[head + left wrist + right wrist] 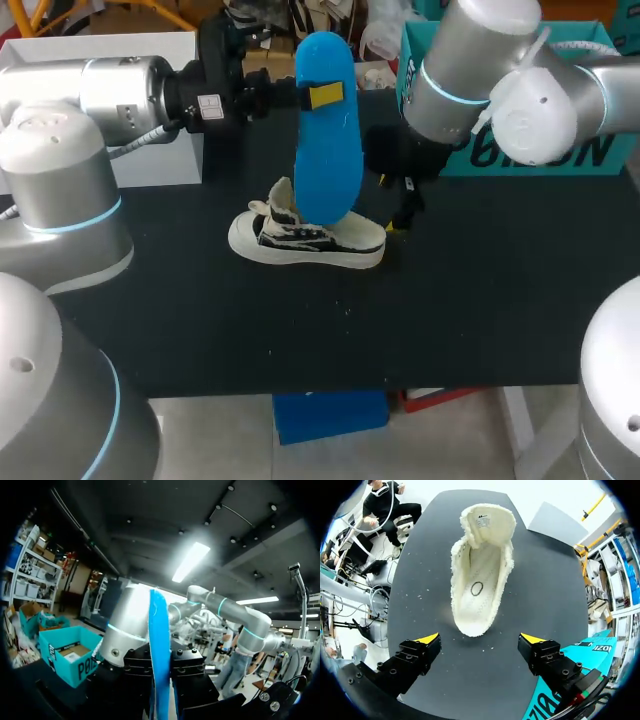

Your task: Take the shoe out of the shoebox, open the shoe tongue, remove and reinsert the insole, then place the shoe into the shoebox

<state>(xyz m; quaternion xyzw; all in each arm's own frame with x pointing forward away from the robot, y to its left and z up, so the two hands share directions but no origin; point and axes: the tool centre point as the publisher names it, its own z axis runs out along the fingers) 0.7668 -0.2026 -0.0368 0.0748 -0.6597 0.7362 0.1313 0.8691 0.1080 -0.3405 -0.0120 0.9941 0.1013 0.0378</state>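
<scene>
A white sneaker with black stripes (305, 240) lies on the black table (480, 300), its tongue pulled open. In the right wrist view the shoe (480, 580) shows its bare inside just ahead of my open right gripper (480, 640). That right gripper (400, 205) hangs close behind the shoe's heel end. A blue insole (327, 130) stands upright above the shoe, its lower end well clear of the shoe's opening. My left gripper (312, 95) is shut on its upper part. From the left wrist the insole (159, 645) is seen edge-on between the fingers of the left gripper (160, 685).
The teal shoebox (570, 150) stands at the back right behind my right arm; its edge (560, 700) lies beside the right gripper. A white box (150, 150) sits at the back left. The table's front half is bare black surface.
</scene>
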